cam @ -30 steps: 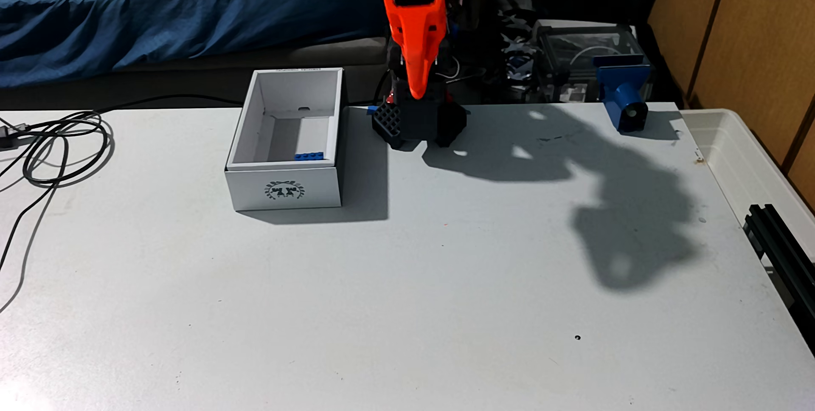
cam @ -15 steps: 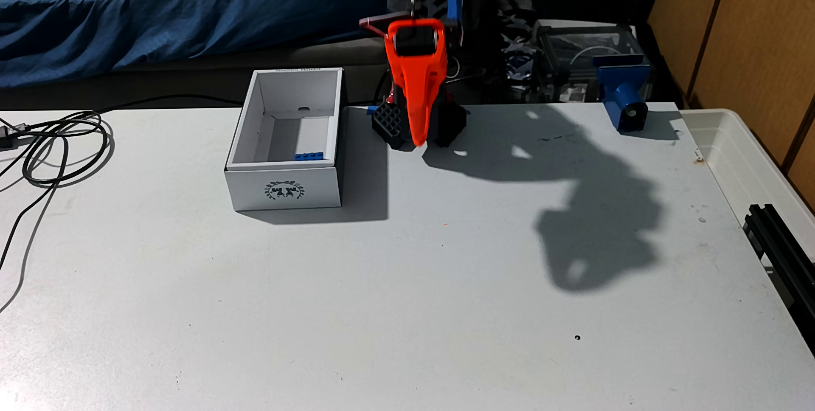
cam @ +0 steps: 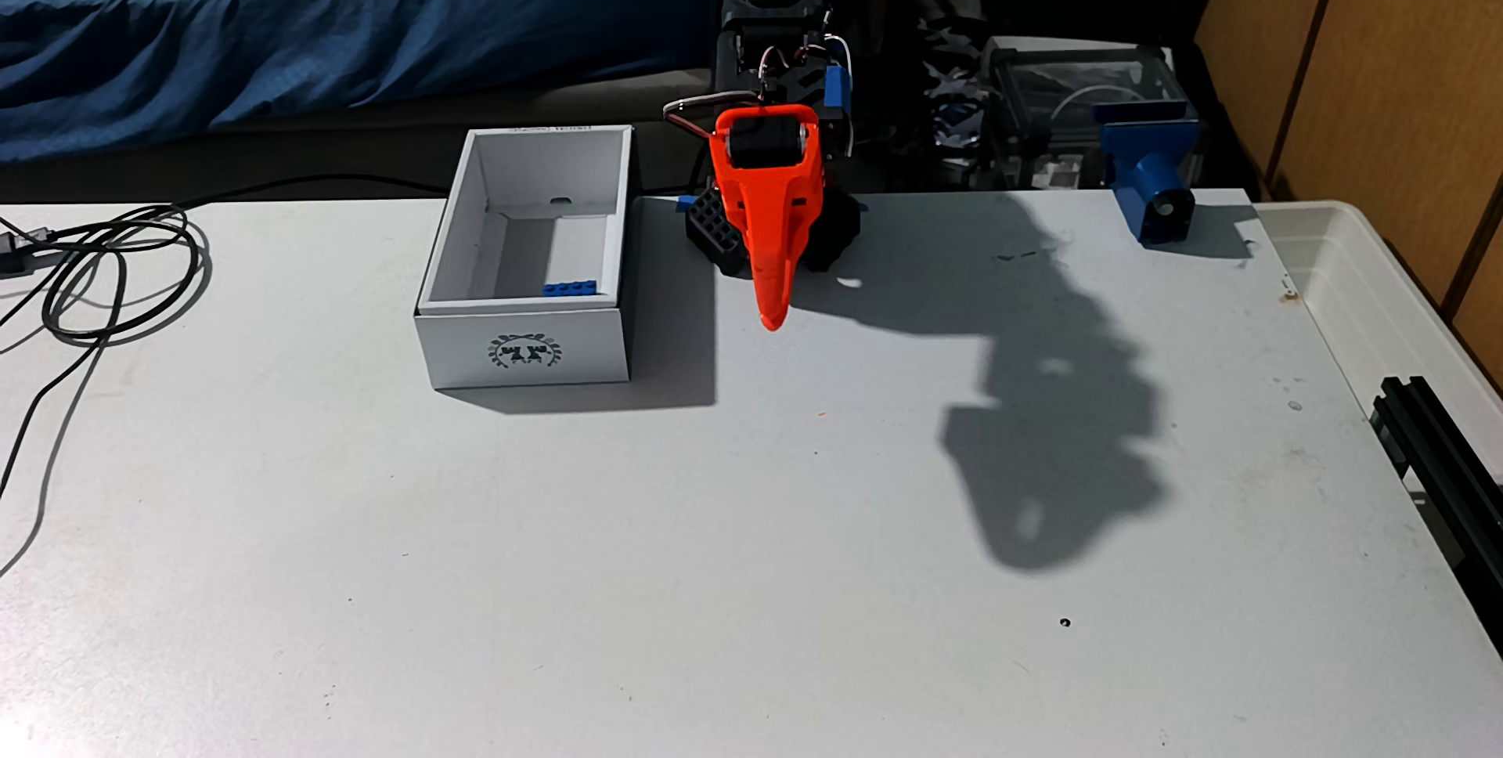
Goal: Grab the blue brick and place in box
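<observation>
At the left of the worktop [cam: 569, 563] a coiled black cable [cam: 114, 270] lies well apart from the white cardboard box [cam: 524, 347], and the blue brick [cam: 569, 288] already rests on the box floor against its near wall. To the right, the orange gripper [cam: 771, 319] points nearly level out over the table with its jaws pressed together, holding nothing. The placing looks done, so retreating well means keeping clear of the box wall.
</observation>
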{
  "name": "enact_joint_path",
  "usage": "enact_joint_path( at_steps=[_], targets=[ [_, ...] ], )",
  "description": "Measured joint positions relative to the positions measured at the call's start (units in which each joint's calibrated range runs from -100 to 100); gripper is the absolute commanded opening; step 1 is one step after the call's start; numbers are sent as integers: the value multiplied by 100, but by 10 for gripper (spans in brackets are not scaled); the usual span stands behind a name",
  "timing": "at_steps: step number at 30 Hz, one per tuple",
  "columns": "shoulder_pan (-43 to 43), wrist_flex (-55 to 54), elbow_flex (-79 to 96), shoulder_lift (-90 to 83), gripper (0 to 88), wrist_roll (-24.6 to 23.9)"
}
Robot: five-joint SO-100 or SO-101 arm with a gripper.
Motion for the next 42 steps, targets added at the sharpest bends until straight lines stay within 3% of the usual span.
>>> enact_joint_path(
  at_steps=[5, 21, 42],
  targets=[
    [-15, 105, 0, 0, 14, 0],
    [-266, 2205, 0, 0, 11, 0],
    [-266, 2275, 0, 0, 10, 0]
  ],
)
